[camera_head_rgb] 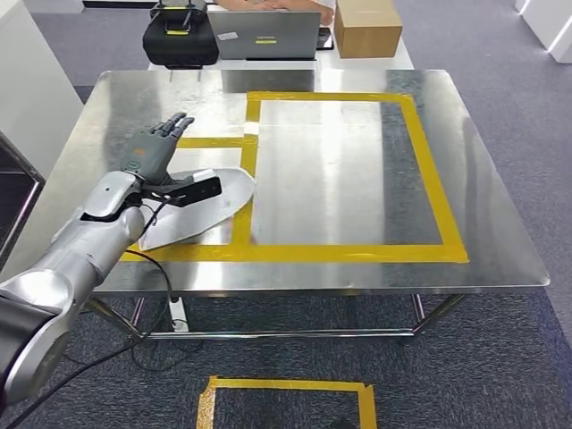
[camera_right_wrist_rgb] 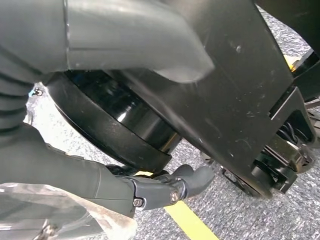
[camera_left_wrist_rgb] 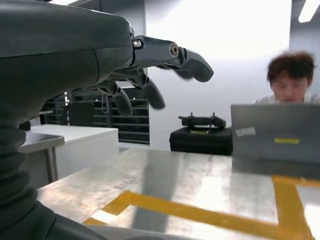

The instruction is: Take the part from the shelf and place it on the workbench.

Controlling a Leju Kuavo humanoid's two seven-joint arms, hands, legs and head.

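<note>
The part (camera_head_rgb: 226, 201) is a flat, pale grey, curved sheet. It lies on the steel workbench (camera_head_rgb: 485, 223) at the left, across the yellow tape line (camera_head_rgb: 246, 161). My left hand (camera_head_rgb: 156, 147) hovers over the table just behind the part, fingers spread and holding nothing; in the left wrist view its fingers (camera_left_wrist_rgb: 188, 60) stretch out above the tabletop. My left forearm crosses over the part's near left end. My right hand (camera_right_wrist_rgb: 162, 187) hangs low beside my body above the carpet. Something pale and crinkled (camera_right_wrist_rgb: 75, 217) lies against its fingers; I cannot tell whether they hold it.
A large yellow tape rectangle (camera_head_rgb: 432, 179) marks the workbench's middle and right. Behind the far edge stand a black case (camera_head_rgb: 180, 40), a laptop (camera_head_rgb: 264, 36) and a cardboard box (camera_head_rgb: 366, 27), with a person (camera_left_wrist_rgb: 292, 77) seated there. A dark shelf frame (camera_head_rgb: 17, 192) stands at the left.
</note>
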